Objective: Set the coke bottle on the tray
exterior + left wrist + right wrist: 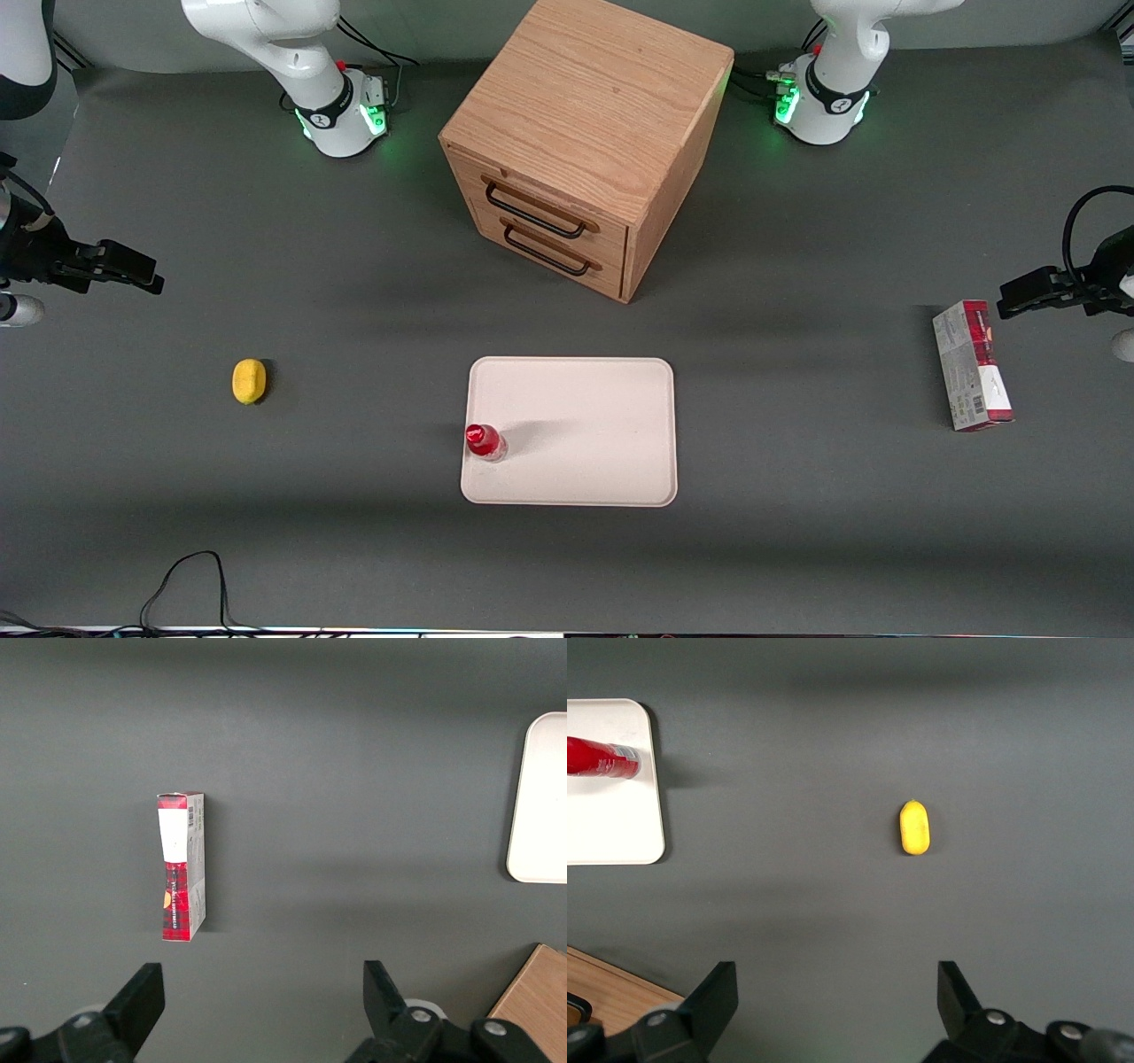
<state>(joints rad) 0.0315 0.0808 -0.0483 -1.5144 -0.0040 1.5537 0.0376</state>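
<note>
Red coke bottle (pixel 485 441) stands upright on cream tray (pixel 585 416) near its 9 o'clock rim, so placement looks done; gripper (pixel 146 275) w/ jaws apart, empty, parked well clear above table, lemon (pixel 249 381) nearby.

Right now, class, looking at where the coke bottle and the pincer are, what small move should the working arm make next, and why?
Probably none beyond staying parked. The coke bottle already stands upright on the tray, close to its edge on the working arm's side. The pincer is open and empty, high up at the working arm's end of the table, farther from the front camera than the lemon. The task looks done.
</note>
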